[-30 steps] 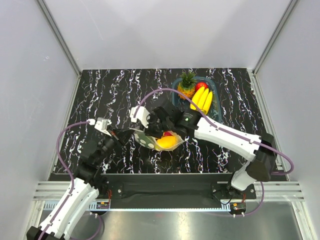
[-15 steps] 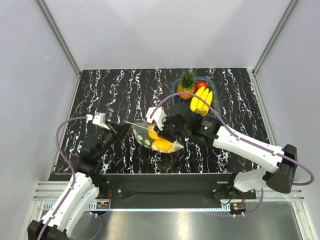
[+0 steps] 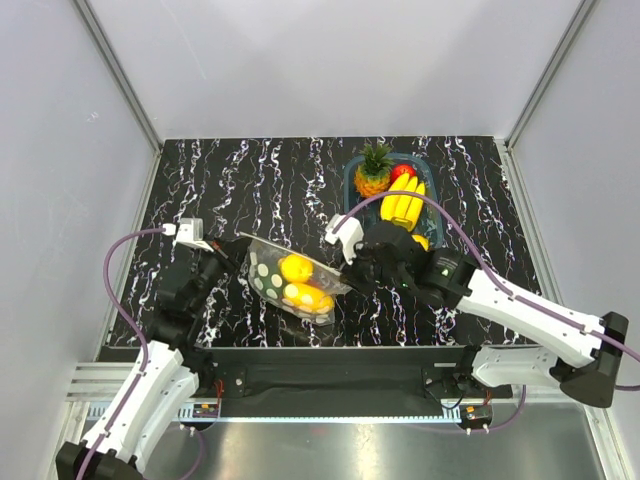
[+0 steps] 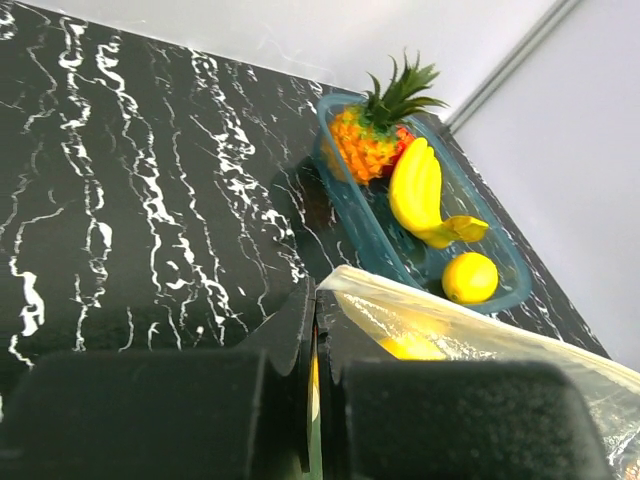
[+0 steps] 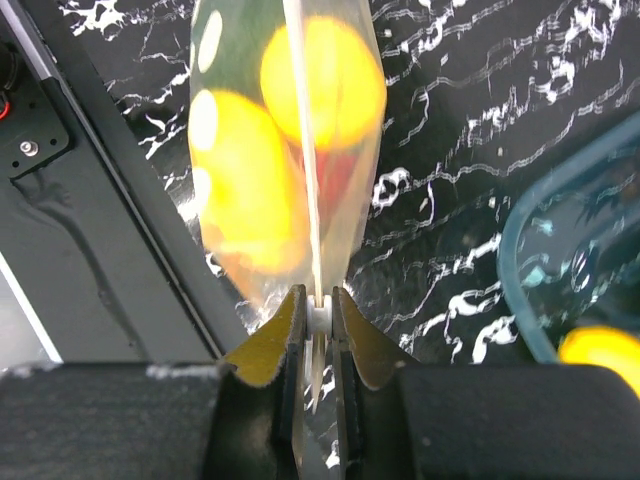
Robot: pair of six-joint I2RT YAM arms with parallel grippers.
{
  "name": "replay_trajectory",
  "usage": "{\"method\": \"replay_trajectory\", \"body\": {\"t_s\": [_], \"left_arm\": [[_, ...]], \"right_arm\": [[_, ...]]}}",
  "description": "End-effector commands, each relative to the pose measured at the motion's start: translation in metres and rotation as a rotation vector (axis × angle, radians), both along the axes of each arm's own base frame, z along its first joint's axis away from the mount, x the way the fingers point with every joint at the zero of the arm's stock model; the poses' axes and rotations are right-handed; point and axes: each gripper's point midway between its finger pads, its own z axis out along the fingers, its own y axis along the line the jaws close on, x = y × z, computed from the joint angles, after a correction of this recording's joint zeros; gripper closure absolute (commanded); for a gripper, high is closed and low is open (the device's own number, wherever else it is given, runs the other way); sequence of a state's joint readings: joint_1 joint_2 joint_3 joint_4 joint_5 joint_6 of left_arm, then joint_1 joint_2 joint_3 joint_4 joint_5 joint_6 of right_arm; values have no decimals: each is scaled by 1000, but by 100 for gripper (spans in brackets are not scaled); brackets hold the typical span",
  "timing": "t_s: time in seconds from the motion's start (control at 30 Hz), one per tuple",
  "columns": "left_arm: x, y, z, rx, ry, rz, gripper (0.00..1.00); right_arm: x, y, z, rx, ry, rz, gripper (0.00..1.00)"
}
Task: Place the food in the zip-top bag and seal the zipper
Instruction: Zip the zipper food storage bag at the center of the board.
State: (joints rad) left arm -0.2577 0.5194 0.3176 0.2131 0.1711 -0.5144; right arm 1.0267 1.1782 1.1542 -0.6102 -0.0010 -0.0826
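Observation:
The zip-top bag (image 3: 285, 282), clear with white dots, hangs stretched between both grippers above the table's near side. Inside it lie the food, two yellow fruits (image 3: 297, 268), and a red piece (image 5: 338, 182) shows behind them in the right wrist view. My left gripper (image 3: 236, 256) is shut on the bag's left corner (image 4: 345, 285). My right gripper (image 5: 320, 318) is shut on the small white slider at the right end of the zipper (image 5: 311, 150), which runs straight away from its jaws. In the top view the right gripper (image 3: 344, 284) sits at the bag's right end.
A teal basket (image 3: 351, 192) at the back right holds a pineapple (image 3: 373, 170), bananas (image 3: 404, 200) and a red fruit (image 3: 402, 171); a lemon (image 4: 470, 277) lies in it too. The black rail (image 3: 330, 355) runs along the near edge just below the bag.
My right gripper has slid rightward along the bag's mouth, from partway across to its right end. The bag has been drawn out flat and the left gripper has pulled slightly left.

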Motion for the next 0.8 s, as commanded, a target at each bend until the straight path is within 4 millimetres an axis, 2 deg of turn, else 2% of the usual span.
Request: {"method": "replay_trajectory", "body": {"t_s": [0.0, 0.17, 0.37, 0.47, 0.57, 0.6, 0.63, 0.7, 0.73, 0.77], "left_arm": [[14, 27, 39, 8, -120, 148, 100], [15, 27, 41, 19, -128, 147, 100], [21, 11, 41, 55, -119, 58, 100], [26, 1, 46, 38, -122, 11, 100], [34, -7, 53, 41, -121, -18, 100], [39, -8, 49, 45, -105, -20, 100], [43, -9, 55, 35, -120, -22, 100], [49, -16, 51, 32, -98, -46, 100], [51, -19, 55, 26, -102, -53, 100], [53, -21, 58, 19, -107, -58, 100]], "right_arm": [[-9, -27, -4, -19, 49, -87, 100], [-15, -42, -3, -17, 76, -140, 100], [-12, -48, 9, 11, 59, -189, 100], [-2, -53, 11, 6, 28, -245, 99], [19, -59, 10, -24, 12, -334, 100], [23, -58, 9, -16, 27, -342, 100], [38, -65, 6, -17, 43, -392, 100], [51, -70, 4, -4, 70, -431, 100], [67, -83, 1, -8, 83, -501, 100], [71, -89, 0, -14, 89, -527, 100]]}}
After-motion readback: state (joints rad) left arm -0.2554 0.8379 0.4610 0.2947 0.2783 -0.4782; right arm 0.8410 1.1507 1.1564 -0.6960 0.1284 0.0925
